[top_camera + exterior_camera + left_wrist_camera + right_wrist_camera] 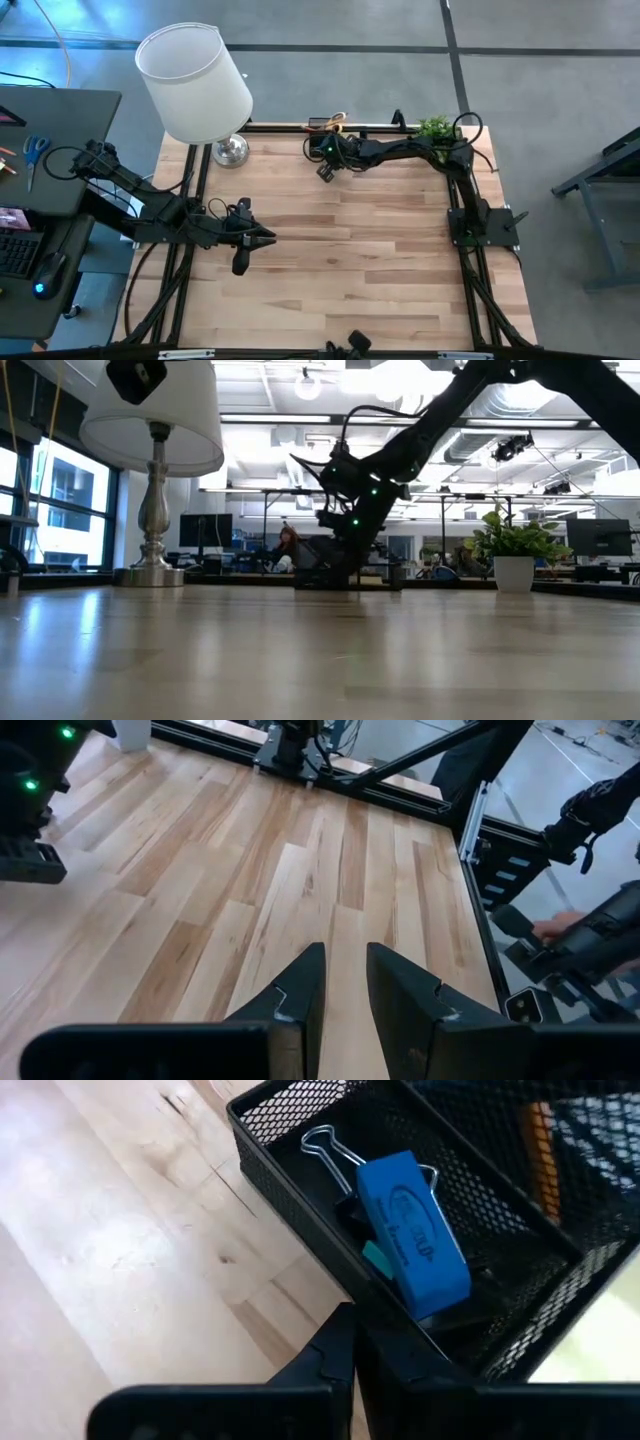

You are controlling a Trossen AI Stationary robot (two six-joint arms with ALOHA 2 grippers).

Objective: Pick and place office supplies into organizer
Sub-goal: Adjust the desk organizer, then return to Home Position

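Observation:
The black mesh organizer stands at the table's far edge. In the right wrist view its low compartment holds a blue eraser lying on a black binder clip. An orange pencil shows in a section behind. My right gripper is shut, slanting down at the organizer's near wall. My left gripper hovers open over bare wood near the table's left side. Other supplies are in view. My right gripper's shut fingertips stand right at the foot of the organizer's near wall, coming from the near side and slanting down. I cannot tell whether they touch it.
A lamp with a white shade stands at the far left corner and a small green plant at the far right. A side desk with blue-handled scissors lies left of the table. Bare wood spreads across the middle and near side.

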